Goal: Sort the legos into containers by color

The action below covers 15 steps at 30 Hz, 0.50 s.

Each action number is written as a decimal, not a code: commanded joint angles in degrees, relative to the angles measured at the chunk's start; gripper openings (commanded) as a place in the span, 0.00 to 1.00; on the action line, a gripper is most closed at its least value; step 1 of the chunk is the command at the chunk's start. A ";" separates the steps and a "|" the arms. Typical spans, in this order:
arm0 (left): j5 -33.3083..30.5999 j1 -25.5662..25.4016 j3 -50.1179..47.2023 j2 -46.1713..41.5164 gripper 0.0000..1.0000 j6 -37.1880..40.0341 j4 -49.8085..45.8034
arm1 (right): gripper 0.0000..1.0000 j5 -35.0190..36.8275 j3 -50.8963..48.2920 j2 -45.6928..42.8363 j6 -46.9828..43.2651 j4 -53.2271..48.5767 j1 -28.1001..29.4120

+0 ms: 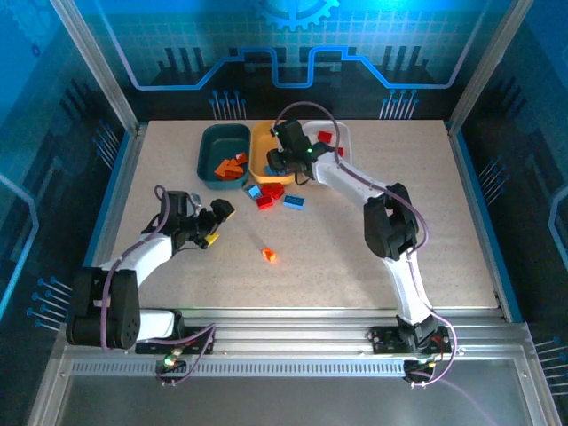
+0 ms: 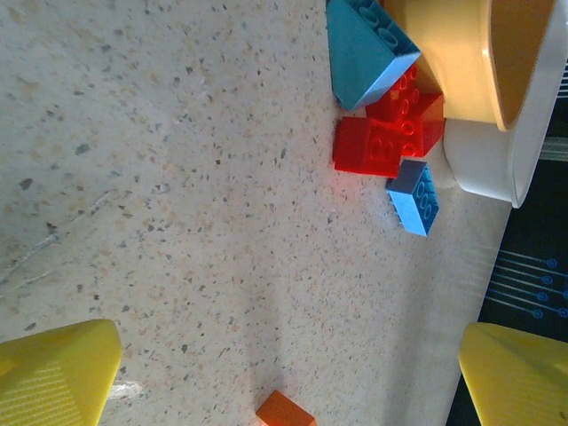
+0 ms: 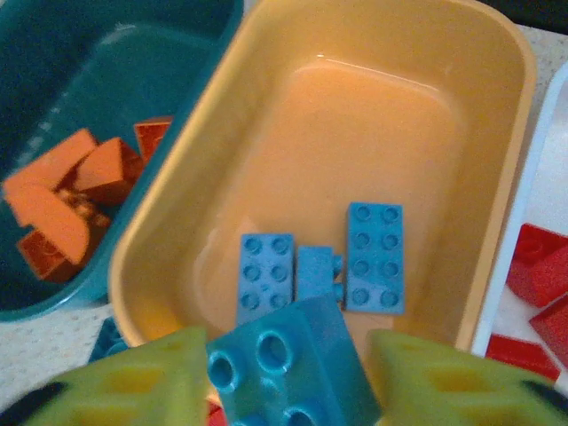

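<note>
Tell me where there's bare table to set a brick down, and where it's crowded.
Bare table lies right of the right arm, and between the lone orange brick and the near edge. Crowded: the tubs at the back and the loose bricks just before them.

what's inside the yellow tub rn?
Yellow tub: flat on its floor lie the left blue brick, middle blue brick and right blue brick; rest of floor bare. Right tool holds a fourth blue brick over the near rim, hiding the floor beneath it.
</note>
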 commanded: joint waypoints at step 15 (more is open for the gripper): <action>1.49 -6.26 -0.87 0.81 0.99 -0.99 3.73 | 0.81 -4.48 -25.33 -16.04 -6.40 3.70 1.51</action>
